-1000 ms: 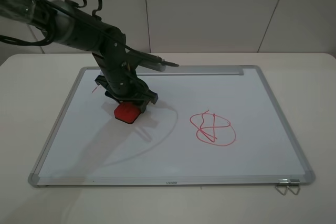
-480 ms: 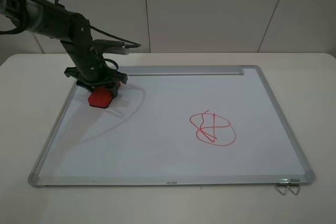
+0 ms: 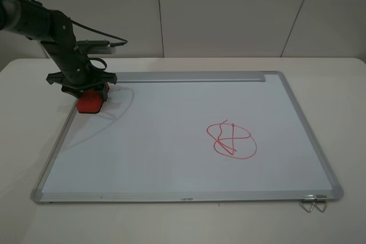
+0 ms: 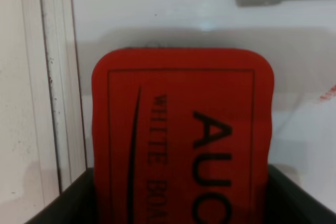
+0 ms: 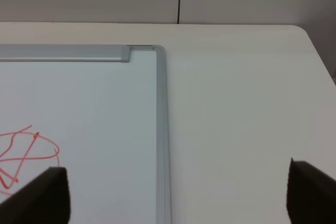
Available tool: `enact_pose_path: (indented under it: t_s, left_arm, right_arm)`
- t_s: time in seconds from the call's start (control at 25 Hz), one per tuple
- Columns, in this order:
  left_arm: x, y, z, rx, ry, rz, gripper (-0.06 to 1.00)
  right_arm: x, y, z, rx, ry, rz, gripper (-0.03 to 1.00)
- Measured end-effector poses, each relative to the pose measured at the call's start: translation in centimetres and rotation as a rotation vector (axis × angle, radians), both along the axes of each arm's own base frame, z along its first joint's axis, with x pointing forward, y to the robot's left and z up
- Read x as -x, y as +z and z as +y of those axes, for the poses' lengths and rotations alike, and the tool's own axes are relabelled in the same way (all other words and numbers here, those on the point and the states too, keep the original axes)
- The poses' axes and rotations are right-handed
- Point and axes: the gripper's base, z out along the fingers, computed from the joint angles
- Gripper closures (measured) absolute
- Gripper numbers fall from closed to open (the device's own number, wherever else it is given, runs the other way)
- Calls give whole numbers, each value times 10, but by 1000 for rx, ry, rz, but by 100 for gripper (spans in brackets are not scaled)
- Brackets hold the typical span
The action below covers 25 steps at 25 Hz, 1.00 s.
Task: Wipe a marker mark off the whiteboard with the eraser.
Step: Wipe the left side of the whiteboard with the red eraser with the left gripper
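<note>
- On a white table (image 3: 337, 90) before a pale panelled wall, the whiteboard (image 3: 171, 158) lies flat.
- The left gripper (image 3: 87, 91) is clamped on the eraser (image 4: 184, 135) at the board's far left corner, just beside the frame.
- A faint red streak (image 4: 326, 93) nearby is cut off and cannot be identified.
- The right gripper (image 5: 173, 195), jaws apart, is held up out of the head camera's view.

Bright, even light — soft shadows; close-up eraser (image 4: 182, 140) slightly blurred.

Entry: we are logging one pale worktop (image 3: 337, 95), carrying the whiteboard (image 3: 171, 164), which is lying flat across its middle; a wire clip (image 3: 313, 203) is sitting at the board's near right corner.
</note>
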Motion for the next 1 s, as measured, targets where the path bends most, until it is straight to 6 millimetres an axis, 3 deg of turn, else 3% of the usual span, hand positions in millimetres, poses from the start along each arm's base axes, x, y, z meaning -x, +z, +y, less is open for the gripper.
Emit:
enact_pose_path:
  t_s: [0.24, 0.76, 1.0]
  left_arm:
    - [3, 0, -20, -12, -71, -14, 37]
    - [43, 0, -141, 11, -376, -62, 37]
    - [49, 0, -152, 14, -404, -69, 37]
  right_arm:
    - [0, 0, 0, 0, 0, 0, 26]
    - [0, 0, 0, 0, 0, 0, 26]
    - [0, 0, 0, 0, 0, 0, 26]
